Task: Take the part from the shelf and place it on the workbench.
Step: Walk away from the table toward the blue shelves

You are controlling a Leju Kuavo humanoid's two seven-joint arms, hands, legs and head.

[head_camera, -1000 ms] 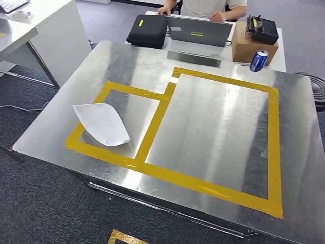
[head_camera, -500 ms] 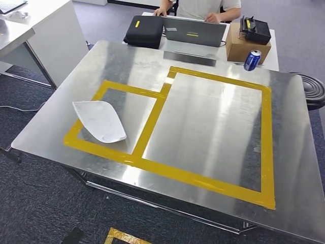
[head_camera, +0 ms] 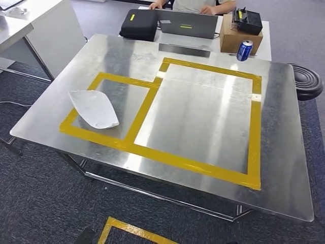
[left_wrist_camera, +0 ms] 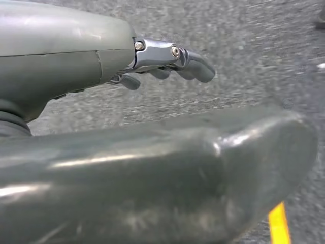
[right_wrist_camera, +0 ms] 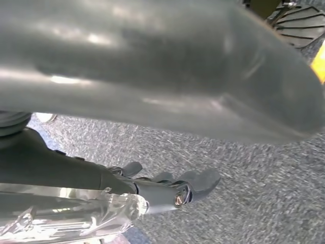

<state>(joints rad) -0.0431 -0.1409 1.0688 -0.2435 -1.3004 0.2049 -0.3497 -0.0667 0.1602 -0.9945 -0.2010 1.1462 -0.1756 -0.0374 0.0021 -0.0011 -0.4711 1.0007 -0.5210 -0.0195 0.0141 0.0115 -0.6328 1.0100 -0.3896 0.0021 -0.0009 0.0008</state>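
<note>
The steel-topped bench (head_camera: 291,152) takes up most of the head view, its bright sheet marked with yellow tape (head_camera: 191,163) into a large rectangle and a smaller one joined on its left. The part (head_camera: 93,108), a white curved leaf-shaped shell, lies on the bench across the left edge of the smaller rectangle, its tip pointing outward past the tape. Beyond the far edge stands a white desk (head_camera: 266,47) where a person (head_camera: 191,5) sits at a grey laptop (head_camera: 188,25); beside it are a black case (head_camera: 138,25) with a small yellow label, its writing too small to read, and a cardboard box (head_camera: 231,41) with a black device (head_camera: 249,21) on top. A blue drink can (head_camera: 244,50) stands by the box, its lettering unreadable. The left hand (left_wrist_camera: 168,132) hangs over grey carpet (left_wrist_camera: 249,51) with fingers (left_wrist_camera: 191,63) spread and holding nothing; the right hand (right_wrist_camera: 164,66) likewise, fingers (right_wrist_camera: 199,183) apart and empty.
</note>
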